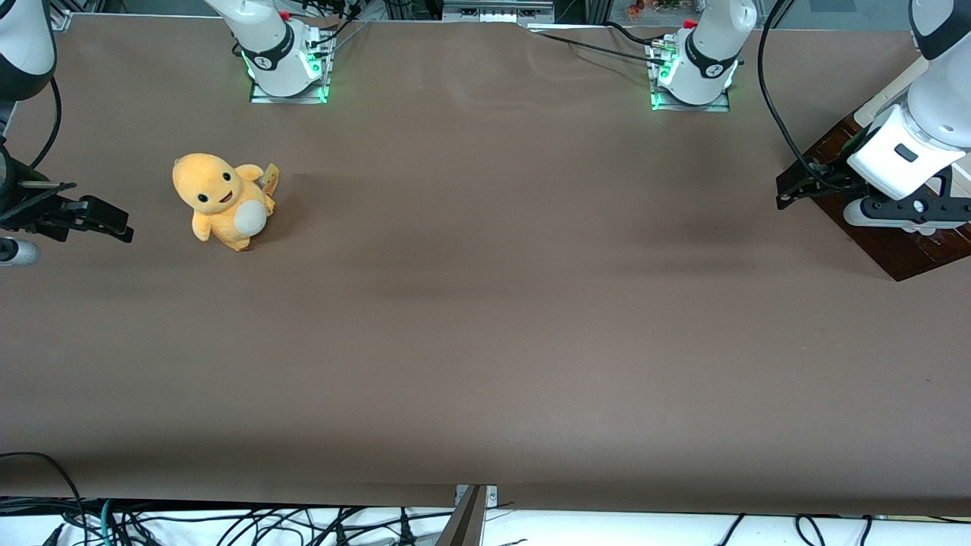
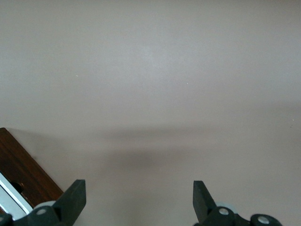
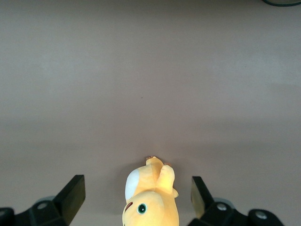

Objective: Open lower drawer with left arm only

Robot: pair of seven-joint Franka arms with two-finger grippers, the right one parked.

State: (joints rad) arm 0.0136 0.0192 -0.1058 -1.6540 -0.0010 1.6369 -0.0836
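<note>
A dark-brown wooden cabinet stands at the working arm's end of the table, and the left arm covers most of it. The lower drawer is hidden from the front view under the arm. In the left wrist view a corner of the same brown wood shows, with a pale silver-white strip along it; I cannot tell which drawer that strip belongs to. My gripper hangs just off the cabinet's edge, over bare table. It is open, its fingers wide apart, with nothing between them.
An orange plush toy sits on the brown table toward the parked arm's end. Two arm bases lit green stand farthest from the front camera. Cables hang along the near table edge.
</note>
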